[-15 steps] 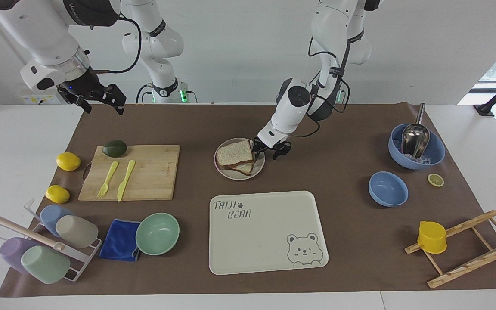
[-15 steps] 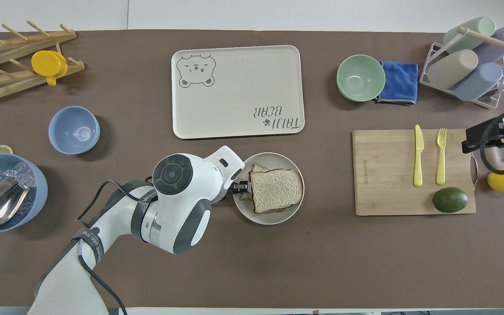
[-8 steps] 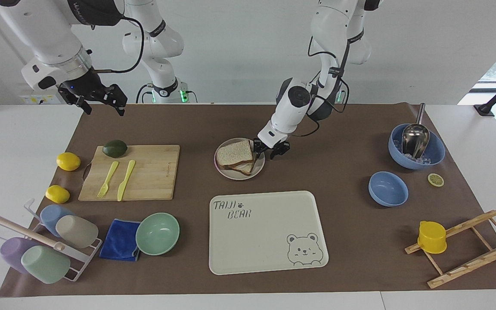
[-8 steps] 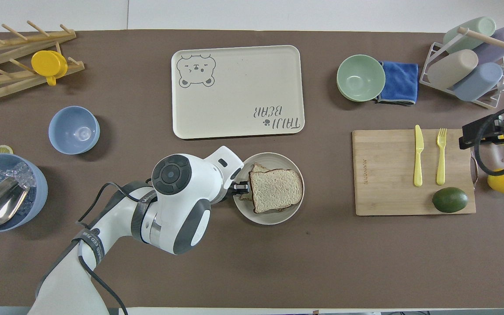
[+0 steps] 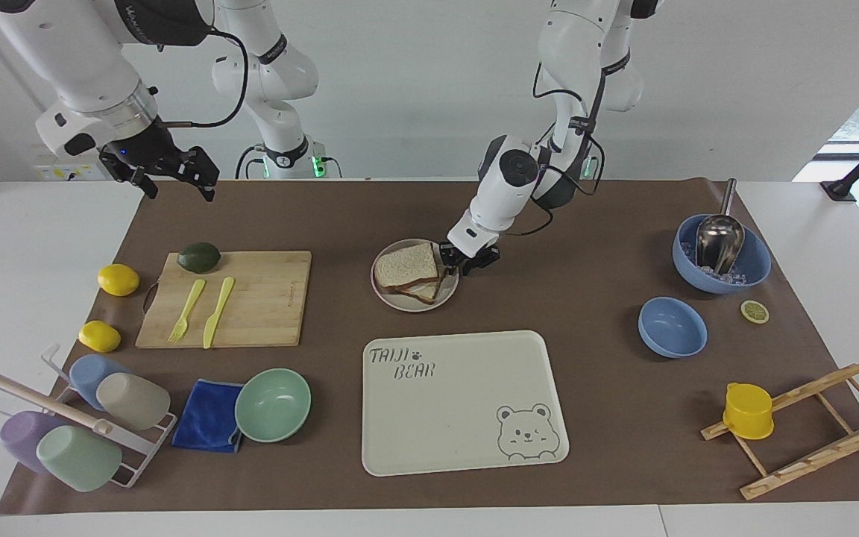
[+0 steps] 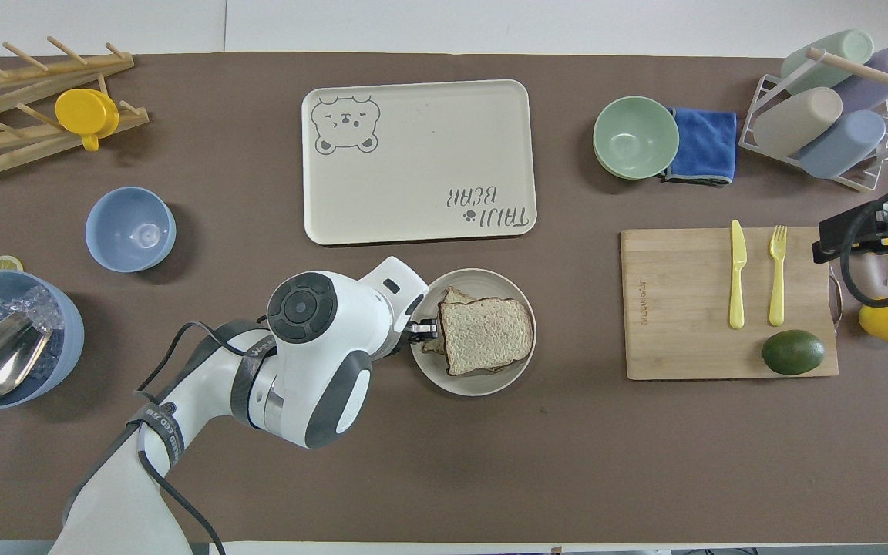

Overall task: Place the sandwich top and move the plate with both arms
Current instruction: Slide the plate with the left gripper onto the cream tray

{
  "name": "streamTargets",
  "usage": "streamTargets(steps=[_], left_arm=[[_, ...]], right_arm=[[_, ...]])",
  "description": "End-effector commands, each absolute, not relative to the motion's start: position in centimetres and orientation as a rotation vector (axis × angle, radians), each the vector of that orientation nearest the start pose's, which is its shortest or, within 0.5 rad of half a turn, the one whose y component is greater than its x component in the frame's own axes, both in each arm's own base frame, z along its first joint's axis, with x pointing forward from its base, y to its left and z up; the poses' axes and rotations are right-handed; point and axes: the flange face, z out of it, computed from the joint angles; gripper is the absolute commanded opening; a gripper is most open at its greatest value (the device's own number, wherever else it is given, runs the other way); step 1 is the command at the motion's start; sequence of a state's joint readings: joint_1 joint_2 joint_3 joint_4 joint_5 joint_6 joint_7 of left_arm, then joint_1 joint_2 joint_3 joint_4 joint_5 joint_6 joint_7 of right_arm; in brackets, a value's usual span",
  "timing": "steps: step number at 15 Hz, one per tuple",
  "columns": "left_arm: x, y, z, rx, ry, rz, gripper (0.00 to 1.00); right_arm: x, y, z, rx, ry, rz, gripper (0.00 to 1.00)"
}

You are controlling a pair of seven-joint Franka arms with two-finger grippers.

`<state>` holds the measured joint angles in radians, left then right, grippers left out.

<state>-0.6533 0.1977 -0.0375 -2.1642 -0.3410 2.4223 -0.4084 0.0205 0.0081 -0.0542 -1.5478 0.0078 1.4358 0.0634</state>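
Note:
The sandwich top (image 5: 407, 262) lies on a second bread slice on the plate (image 5: 414, 306), in the middle of the brown mat; it shows the same way in the overhead view (image 6: 485, 333), on the plate (image 6: 475, 386). My left gripper (image 5: 467, 261) is down at the plate's rim on the side toward the left arm's end, closing on that rim; one finger shows in the overhead view (image 6: 422, 330). My right gripper (image 5: 176, 181) hangs open and empty in the air over the cutting board's handle end.
A cream bear tray (image 5: 467, 447) lies farther from the robots than the plate. A cutting board (image 5: 265, 298) with fork, knife and avocado, two lemons, a green bowl (image 5: 273, 404), a cup rack, two blue bowls and a wooden rack surround it.
The left gripper's fingers have drawn together at the plate's rim. The right gripper has shifted slightly in the air. Plate and bread have not moved.

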Motion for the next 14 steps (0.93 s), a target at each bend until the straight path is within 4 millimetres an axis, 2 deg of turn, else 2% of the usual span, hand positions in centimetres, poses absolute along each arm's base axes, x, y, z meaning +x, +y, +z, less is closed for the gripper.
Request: streamTargets(steps=[1,8,10,12,14], left_arm=[[43.1,-36.2,30.7,-3.383,0.012,0.121,0.0],[43.3,-36.0,30.9,-3.385,0.009,0.13,0.0],[43.7,-35.9,31.5,-3.389,0.001,0.135,0.0],[44.7,-35.3,32.8,-3.393,-0.007,0.151,0.0],[47.1,-34.3,35.4,-3.405,-0.046,0.179,0.0]], right_arm=[[54.0,-1.9,61.9,-3.134,0.13,0.185,1.0],[54.0,-2.0,62.0,-3.134,0.132,0.183,1.0],[54.0,-2.0,61.8,-3.134,0.132,0.19,1.0],[54.0,-2.0,61.8,-3.134,0.132,0.19,1.0],[53.9,-2.0,61.9,-3.134,0.132,0.188,1.0]])
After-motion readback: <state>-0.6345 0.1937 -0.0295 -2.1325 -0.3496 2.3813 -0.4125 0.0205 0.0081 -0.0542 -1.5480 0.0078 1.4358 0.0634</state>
